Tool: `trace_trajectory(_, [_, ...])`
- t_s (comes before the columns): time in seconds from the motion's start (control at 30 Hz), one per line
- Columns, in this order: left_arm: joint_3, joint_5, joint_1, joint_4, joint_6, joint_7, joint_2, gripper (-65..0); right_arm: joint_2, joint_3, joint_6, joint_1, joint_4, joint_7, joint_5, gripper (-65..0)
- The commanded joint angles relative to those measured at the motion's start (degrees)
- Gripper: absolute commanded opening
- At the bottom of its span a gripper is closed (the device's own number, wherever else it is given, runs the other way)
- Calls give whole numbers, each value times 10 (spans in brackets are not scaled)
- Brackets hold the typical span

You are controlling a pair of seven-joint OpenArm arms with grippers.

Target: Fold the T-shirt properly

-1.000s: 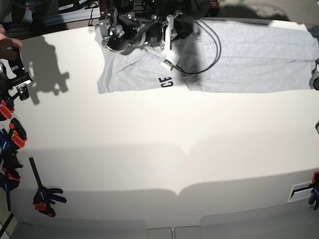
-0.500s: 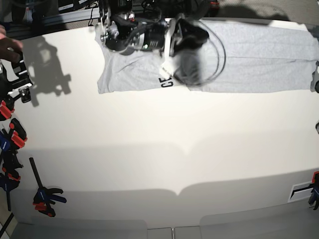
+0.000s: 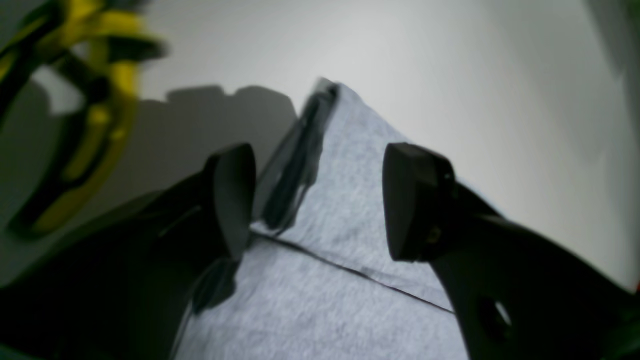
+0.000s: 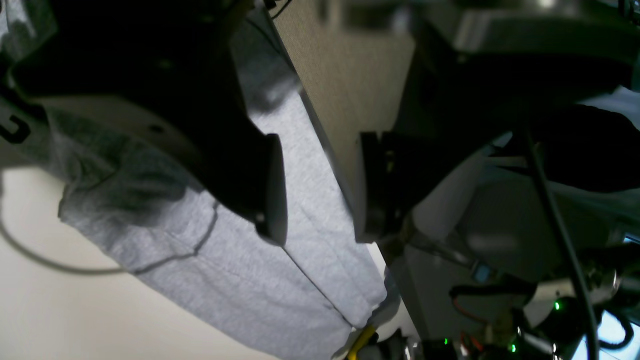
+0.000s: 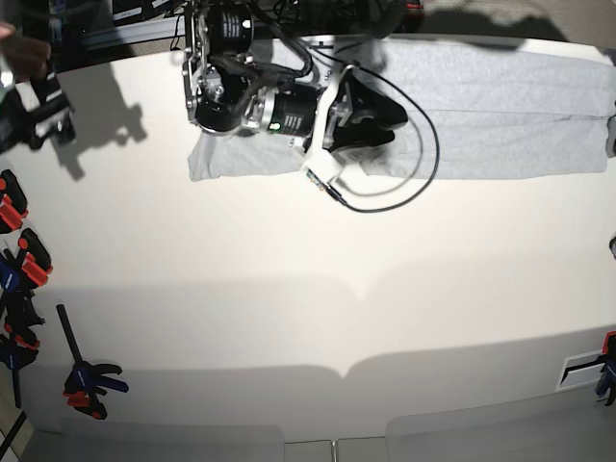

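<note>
- Along the far edge of the white table (image 5: 308, 289), the large light heather-grey cotton T-shirt (image 5: 500, 106) lies flat as a long folded band, running from left of centre to the right edge.
- In the base view, a black-and-silver robot arm (image 5: 241, 87) reaches across the left part of the band, and a thin black cable (image 5: 423, 164) loops from it over the cloth and onto the bare table.
- The right gripper (image 4: 320, 195) hangs over the grey cloth with its dark jaws partly apart; nothing lies between them, and the cloth shows through the gap.
- In the right wrist view, a seam runs through the cloth under that gripper, and a piece of black lettering (image 4: 12, 130) shows at the left edge.
- The left gripper (image 3: 320, 200) has its black jaws spread wide, with only flat grey cloth between them and no hold on it.
- In the left wrist view, the shirt narrows to a corner on the white table beyond the jaws, and a dark fold line crosses the cloth just below them.
- A blurred yellow-and-black clamp (image 3: 85, 120) sits at the left of that view.
- At the left edge of the table in the base view, several orange, blue and black clamps (image 5: 19, 279) are fastened.
</note>
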Motion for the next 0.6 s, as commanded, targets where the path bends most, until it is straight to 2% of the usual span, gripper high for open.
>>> trace_trajectory(0.0, [-28, -17, 8, 7, -5, -10, -17, -281, -4, -3, 5, 5, 12, 14, 17, -436])
trace_trajectory(0.1, [-88, -24, 38, 7, -5, -10, -6, -281, -4, -3, 5, 5, 12, 14, 17, -436])
trace_trajectory(0.2, [-118, -24, 66, 7, -5, -17, -5, -281, -4, -3, 5, 5, 12, 15, 17, -436])
trace_trajectory(0.37, [-122, -24, 103, 7, -5, -37, 2, -281, -4, -3, 5, 5, 12, 16, 17, -436])
trace_trajectory(0.57, [-123, 3, 109, 4, -5, -66, 44, -281, -4, -3, 5, 5, 12, 16, 17, -436])
